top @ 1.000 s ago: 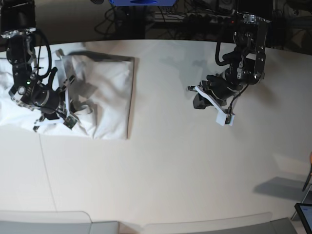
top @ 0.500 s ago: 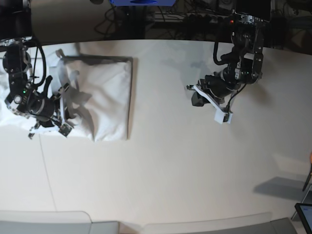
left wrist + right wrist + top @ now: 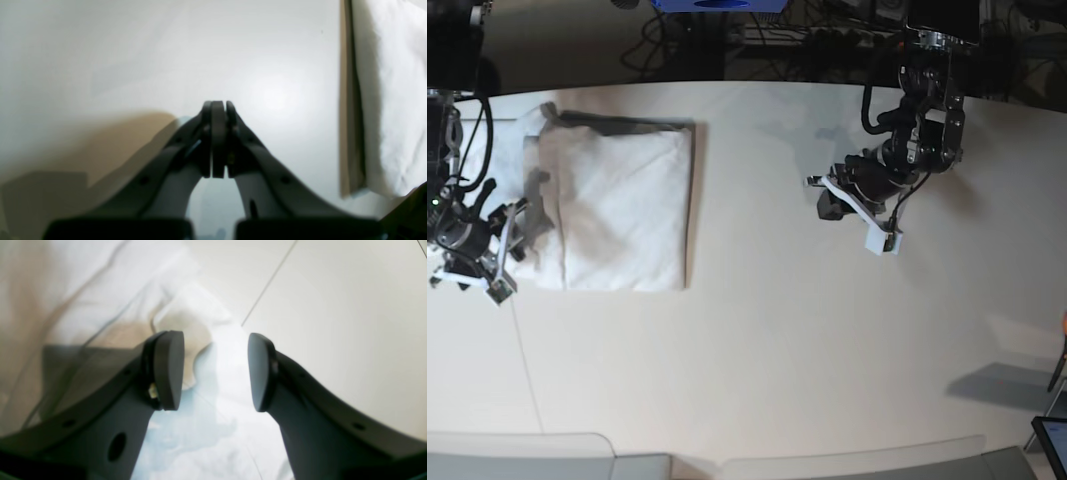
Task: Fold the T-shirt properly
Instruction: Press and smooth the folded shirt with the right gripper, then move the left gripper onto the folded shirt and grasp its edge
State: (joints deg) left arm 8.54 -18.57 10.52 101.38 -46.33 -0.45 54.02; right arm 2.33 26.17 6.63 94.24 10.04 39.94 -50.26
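Your right hand (image 3: 472, 262), pads apart and empty, sits over the near edge of the T-shirt (image 3: 617, 215), now a flat rectangle lengthwise across the table (image 3: 777, 350), no longer lifted as before; the left hand (image 3: 852, 205), pinched together, idles well apart.

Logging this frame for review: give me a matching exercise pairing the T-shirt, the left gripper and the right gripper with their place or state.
Things:
1. T-shirt
2. left gripper
3. right gripper

States:
A. fingers apart, over the shirt's edge
B. fingers shut, over bare tabletop
C. lying folded into a rectangle

Pairs: 1-C, 2-B, 3-A
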